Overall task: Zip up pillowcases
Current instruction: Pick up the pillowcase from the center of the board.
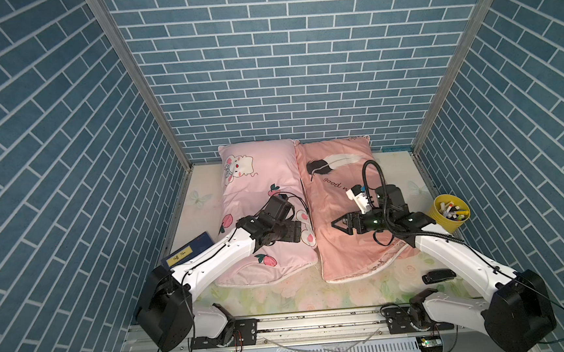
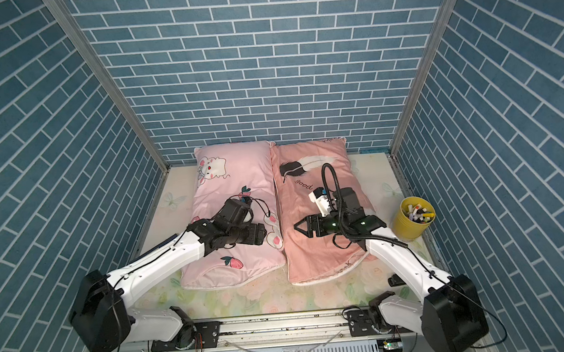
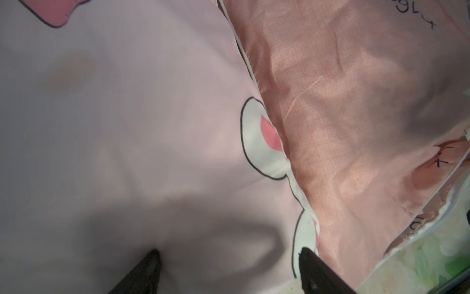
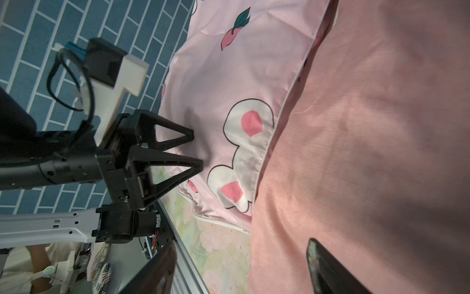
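Observation:
Two pillowcases lie side by side on the bed in both top views. The light pink pillowcase [image 1: 257, 185] [image 2: 236, 173] [image 3: 127, 127] [image 4: 229, 76], with bunnies and strawberries, is on the left. The salmon feather pillowcase [image 1: 336, 193] [image 2: 303, 260] [image 3: 343, 101] [image 4: 381, 127] is on the right. My left gripper [image 1: 297, 233] [image 2: 261, 234] [image 3: 229, 253] [image 4: 197, 149] is open, its tips above the light pink fabric near the bunny feet, with nothing between them. My right gripper [image 1: 340, 228] [image 2: 302, 231] [image 4: 240, 245] hovers open over the salmon one's left side, holding nothing.
A yellow cup of markers [image 1: 451, 214] stands at the right edge of the bed. A dark blue book [image 1: 190, 249] lies at the left under my left arm. A small black object [image 1: 438, 275] rests on the floral sheet [image 1: 302, 294] at the front right. Brick-patterned walls enclose three sides.

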